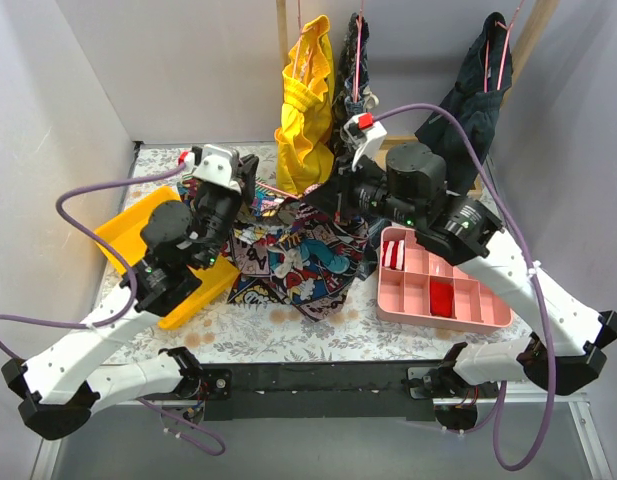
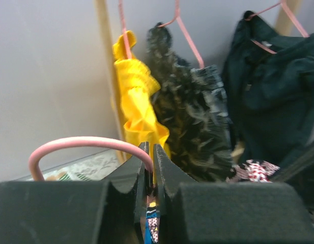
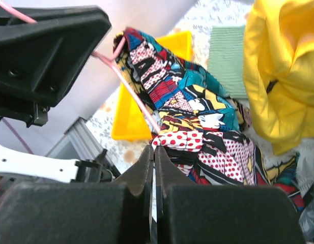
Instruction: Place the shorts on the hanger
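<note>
Above the floral worktop (image 1: 288, 335) hang the comic-print shorts (image 1: 298, 255), mid-frame in the top view. I judge the pink wire hanger (image 3: 127, 89) only partly threaded into them. My left end effector (image 2: 150, 150) pinches its neck, my right end effector (image 3: 152, 150) nips the hem.

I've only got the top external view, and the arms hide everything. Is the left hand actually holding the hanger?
Observer: Yes. In the left wrist view the left hand is shut on the pink hanger, right by its hook.
Operator: And the right hand?
Observer: Its wrist view shows the right hand shut, pinching the shorts at a red-dotted fold.
Operator: Is the hanger inside the shorts yet?
Observer: One straight run of it passes behind the lifted shorts. How far in it goes is hidden.
</note>
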Motion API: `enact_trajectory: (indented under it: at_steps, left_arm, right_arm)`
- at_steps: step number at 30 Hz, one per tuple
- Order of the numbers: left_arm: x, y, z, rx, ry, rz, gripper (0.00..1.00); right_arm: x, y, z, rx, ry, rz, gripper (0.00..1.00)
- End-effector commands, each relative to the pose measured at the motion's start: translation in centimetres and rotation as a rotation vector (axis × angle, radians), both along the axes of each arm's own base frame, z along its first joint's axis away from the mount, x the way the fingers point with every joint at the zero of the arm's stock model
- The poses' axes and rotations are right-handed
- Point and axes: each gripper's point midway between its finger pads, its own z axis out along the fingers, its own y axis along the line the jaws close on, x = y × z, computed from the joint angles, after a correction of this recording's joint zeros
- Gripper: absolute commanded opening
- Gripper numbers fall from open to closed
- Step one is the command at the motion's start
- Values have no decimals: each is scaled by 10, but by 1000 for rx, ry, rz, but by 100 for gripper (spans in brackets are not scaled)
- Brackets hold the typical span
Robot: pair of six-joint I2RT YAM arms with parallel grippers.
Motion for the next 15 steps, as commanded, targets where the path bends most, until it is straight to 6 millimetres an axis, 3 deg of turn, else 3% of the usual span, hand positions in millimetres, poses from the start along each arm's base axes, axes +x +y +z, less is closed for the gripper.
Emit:
enact_trajectory:
  at_steps: [1,4,7,9,11,15]
  left_arm:
    - [-31,-26,24,60,89,-231,0]
    - [-40,-27,44,73,104,-273,0]
    - [-42,-30,39,89,124,-294,0]
    - [-41,-31,31,94,153,-293,0]
    - [-40,-33,13,119,185,-298,0]
    - [-43,-37,-13,150,227,-317,0]
  right_arm:
    - [-16,-13,54,115,-94,26,1]
    - [-25,-23,68,160,-120,31,1]
    - [-33,-31,69,175,-140,43,1]
    - [-37,-31,54,152,-148,69,10]
    - [-47,-40,51,149,-187,95,28]
    - [-58,-65,38,76,-276,101,48]
